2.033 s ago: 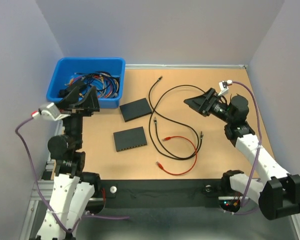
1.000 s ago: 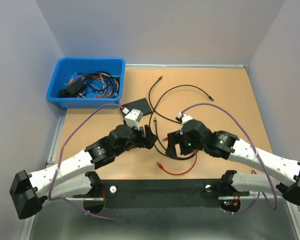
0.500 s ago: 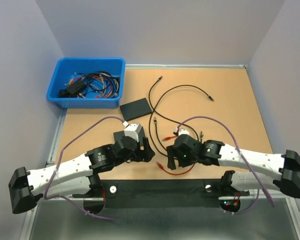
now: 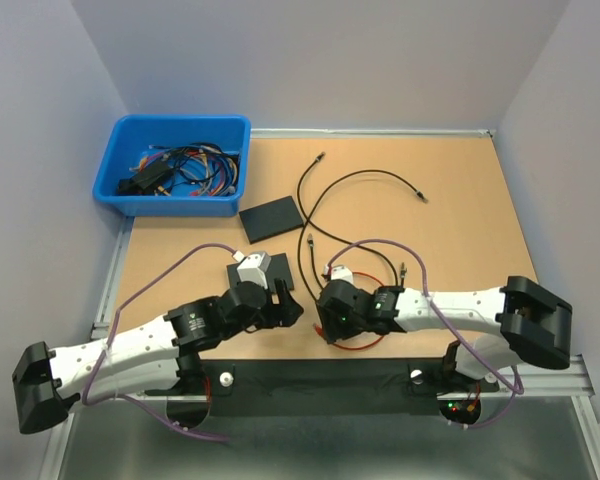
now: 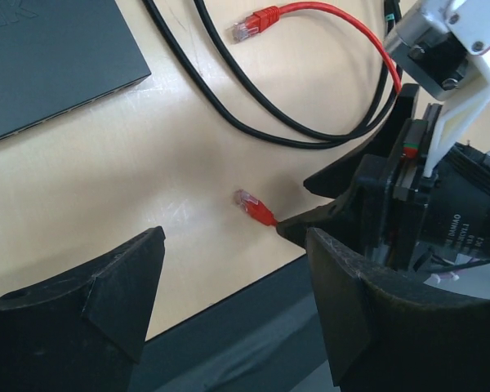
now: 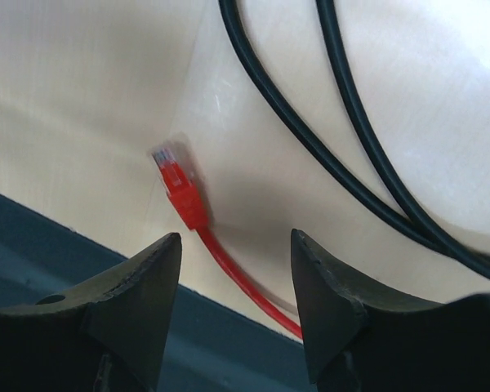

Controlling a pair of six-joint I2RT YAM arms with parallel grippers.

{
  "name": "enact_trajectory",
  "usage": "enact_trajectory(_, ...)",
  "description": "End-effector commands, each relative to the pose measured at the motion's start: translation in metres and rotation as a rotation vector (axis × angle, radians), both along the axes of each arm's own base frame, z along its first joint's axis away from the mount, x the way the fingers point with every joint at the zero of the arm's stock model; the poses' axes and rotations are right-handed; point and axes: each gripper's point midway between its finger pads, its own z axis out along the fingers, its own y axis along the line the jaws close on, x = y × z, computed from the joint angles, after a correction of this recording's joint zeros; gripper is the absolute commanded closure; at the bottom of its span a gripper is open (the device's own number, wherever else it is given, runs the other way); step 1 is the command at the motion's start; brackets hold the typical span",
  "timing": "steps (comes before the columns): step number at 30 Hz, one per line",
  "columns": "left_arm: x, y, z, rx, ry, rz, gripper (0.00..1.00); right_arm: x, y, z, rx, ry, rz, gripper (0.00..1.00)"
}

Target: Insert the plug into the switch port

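Two arms low over table (image 4: 460, 190); grasp step in hand, my read. Switch (image 5: 41, 65) flat, nothing plugged. Left gripper (image 5: 235, 265) wide, empty, just right of switch. Right gripper (image 6: 237, 245) farther right, jaws parted astride red cable (image 6: 229, 273), nothing held. Plug (image 6: 178, 189) loose, near-right of switch, apart from it. Next: pinch behind plug, lift, aim at switch ports.

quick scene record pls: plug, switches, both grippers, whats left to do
plug: red plug, flat on the table near its front edge
right gripper: open, low just behind the plug, not gripping it
left gripper: open, empty, facing the plug
near switch: flat, just beyond the left gripper
far switch: flat, farther back
blue bin: far left, holds cables
left to do: plug not yet picked up or inserted
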Motion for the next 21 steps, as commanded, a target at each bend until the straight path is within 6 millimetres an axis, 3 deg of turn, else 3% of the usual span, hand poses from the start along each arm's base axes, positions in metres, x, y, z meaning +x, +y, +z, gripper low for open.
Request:
enact_trajectory(1,0.003,-0.003,-0.007,0.0,-0.002,0.01,0.2,0.015,0.035,0.016,0.085,-0.067,0.004,0.39)
enact_trajectory(6,0.003,-0.005,-0.014,0.028,0.009,0.003,0.2,0.007,0.047,-0.001,0.034,-0.055,0.049,0.43)
enact_trajectory(16,0.003,-0.004,-0.015,0.022,0.006,0.004,0.2,0.004,0.036,-0.014,-0.001,-0.037,0.011,0.57)
enact_trajectory(21,0.003,-0.004,-0.016,0.022,0.008,0.009,0.2,-0.007,0.028,-0.028,-0.055,-0.009,0.018,0.69)
